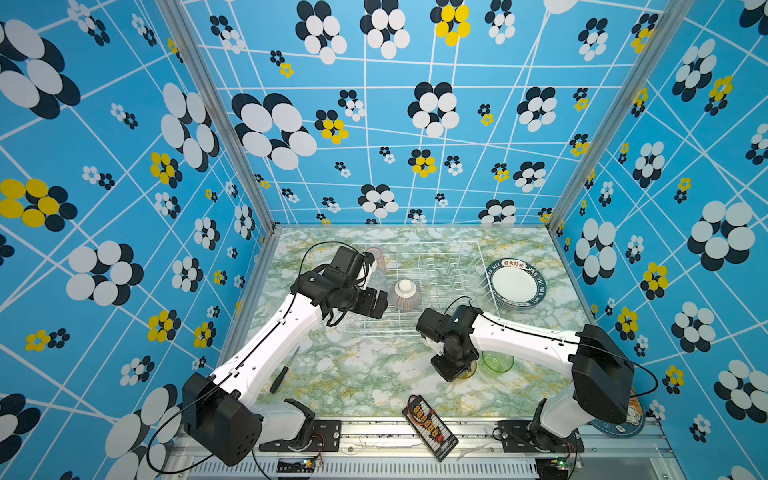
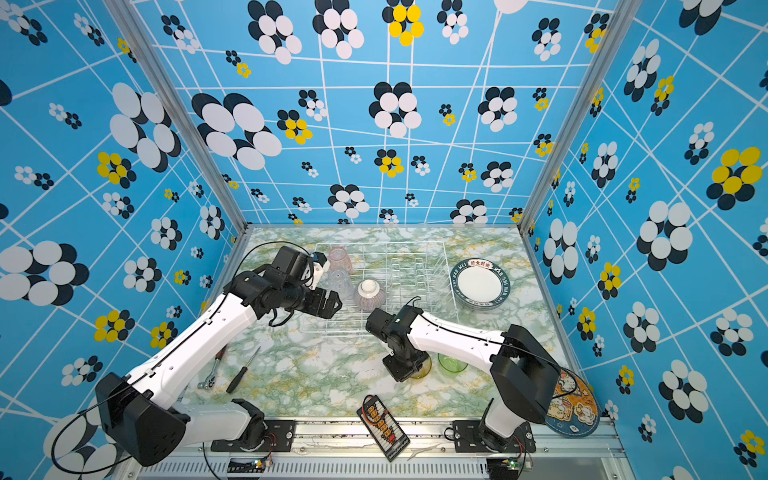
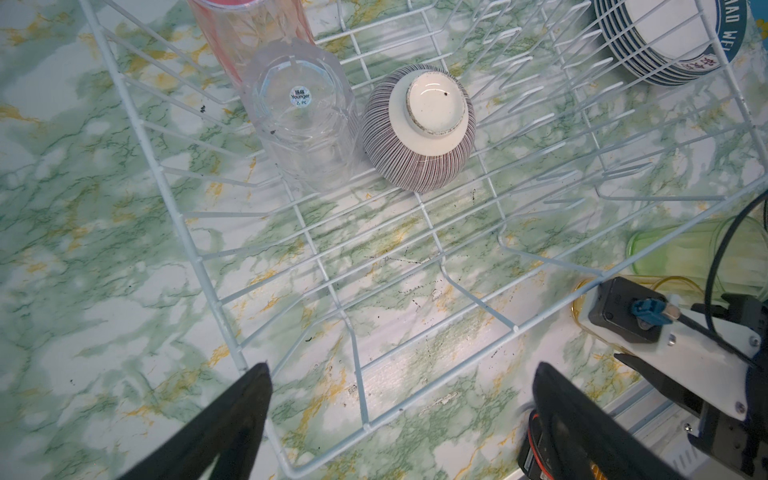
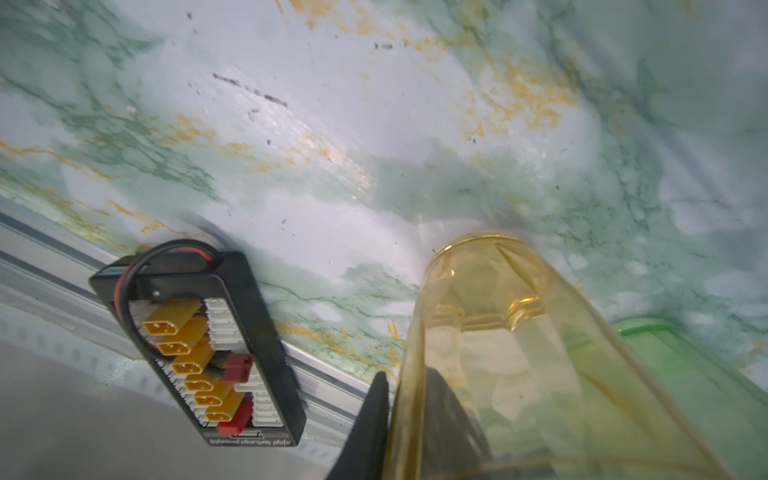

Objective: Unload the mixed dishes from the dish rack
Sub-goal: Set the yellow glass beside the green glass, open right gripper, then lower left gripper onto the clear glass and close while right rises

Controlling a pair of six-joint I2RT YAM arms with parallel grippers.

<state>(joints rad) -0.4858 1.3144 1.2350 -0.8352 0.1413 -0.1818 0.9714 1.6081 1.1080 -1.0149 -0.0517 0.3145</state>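
A: Start at the far left. What shows there?
B: A black-handled screwdriver [image 2: 241,372] lies on the green marbled table [image 2: 324,374]. A silver ratchet wrench [image 2: 210,372] shows in a top view only, just clear of the left arm.

A: And the left gripper?
B: The left gripper [image 3: 401,368] is spread wide with nothing between its fingers. It is above the near corner of the large white wire dish rack [image 3: 199,257]. Its wrist view catches the two black fingertips.

A: What sits in the rack?
B: At its left end is a pink ribbed glass tumbler [image 2: 338,257], cut off by the frame edge in the left wrist view. Next comes a clear ribbed glass tumbler [image 3: 301,108], base up. Just beside that is a small purple-striped bowl [image 3: 417,124], upside down.

A: Front middle?
B: A small black board with orange connectors [image 1: 430,426] lies at the table's front edge.

A: The right gripper?
B: The right gripper [image 4: 409,378] straddles the wall of a yellow ribbed glass tumbler [image 4: 498,332] standing on the table in front of the rack. One finger is outside; the other shows dark through the glass. Whether they pinch or have let go, I cannot tell. From above, the gripper hides most of that tumbler. A green ribbed glass tumbler [image 1: 497,360] stands mouth up just to its right.

A: Further right?
B: A stack of white plates with dark green lettered rims [image 1: 515,282] rests on the table, close against the rack's right end. I cannot count them. A round blue cartoon-printed mat [image 2: 575,403] lies at the front corner, largely behind the right arm.
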